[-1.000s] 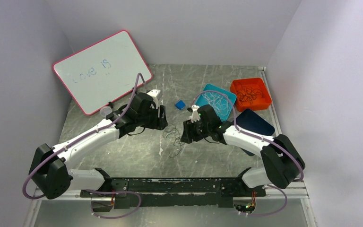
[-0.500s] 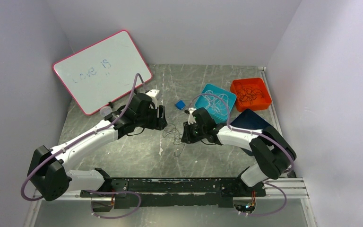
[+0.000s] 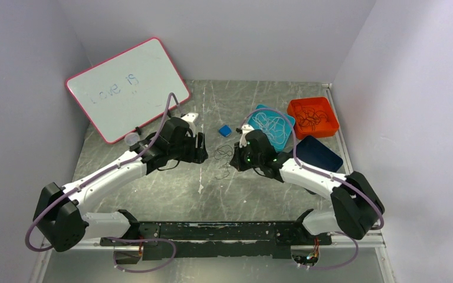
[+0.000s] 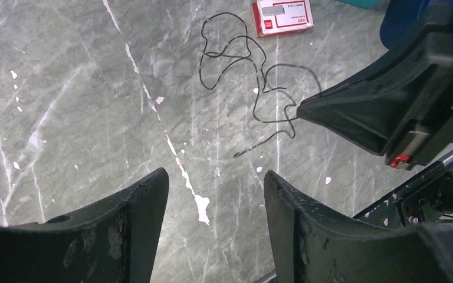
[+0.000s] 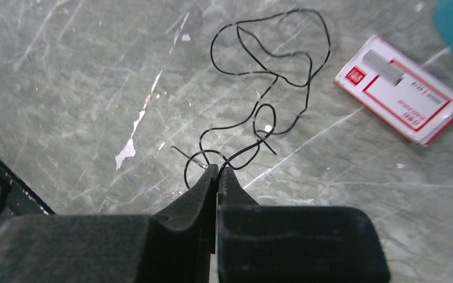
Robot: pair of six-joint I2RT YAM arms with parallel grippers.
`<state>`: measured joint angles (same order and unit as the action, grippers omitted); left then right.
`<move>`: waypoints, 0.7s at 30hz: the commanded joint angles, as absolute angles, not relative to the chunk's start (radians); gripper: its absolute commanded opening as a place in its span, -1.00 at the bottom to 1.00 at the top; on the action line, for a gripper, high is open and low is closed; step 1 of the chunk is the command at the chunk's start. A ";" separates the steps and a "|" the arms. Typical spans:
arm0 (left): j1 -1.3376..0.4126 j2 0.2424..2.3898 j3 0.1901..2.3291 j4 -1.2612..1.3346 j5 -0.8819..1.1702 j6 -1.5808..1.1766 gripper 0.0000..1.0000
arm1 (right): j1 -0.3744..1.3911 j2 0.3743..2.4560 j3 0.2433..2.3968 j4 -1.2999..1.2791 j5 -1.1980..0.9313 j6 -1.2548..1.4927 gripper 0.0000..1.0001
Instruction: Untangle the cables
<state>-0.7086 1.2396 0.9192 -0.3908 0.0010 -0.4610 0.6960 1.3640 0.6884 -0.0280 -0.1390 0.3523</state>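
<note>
The thin black cable [image 5: 265, 79] lies in loose loops on the grey surface [image 4: 65, 88], btw the two pincers. It looks v. light and floppy, so it will bend and slide, not lift as one piece. Best spot to hold: near a loose end, not the crossed middle. The right pincer [image 5: 218, 171] is pinched tight on the cable. The left pincer [image 4: 215, 177] is spread wide w/ nothing in it. The right wrist view shows the pinch up close. The top view can't, but it shows a blue tray [image 3: 288, 122] and an orange tray [image 3: 321, 134] w/ more wires.

top: high, rear | wrists: close, down | shared: cable [image 5: 268, 79]
</note>
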 commanded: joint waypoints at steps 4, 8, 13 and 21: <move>-0.704 1.208 0.896 -0.352 -0.006 -0.461 0.30 | 0.702 1.238 0.775 -0.115 -0.049 0.296 -1.00; -0.703 1.210 0.897 -0.347 -0.011 -0.456 0.31 | 0.701 1.209 0.801 -0.100 -0.206 0.258 -1.00; -0.703 1.196 0.907 -0.354 -0.018 -0.450 0.30 | 0.703 1.195 0.855 -0.127 -0.365 0.164 -1.00; -0.703 1.111 0.882 -0.368 -0.086 -0.433 0.31 | 0.702 1.141 0.970 -0.239 -0.228 0.111 -1.00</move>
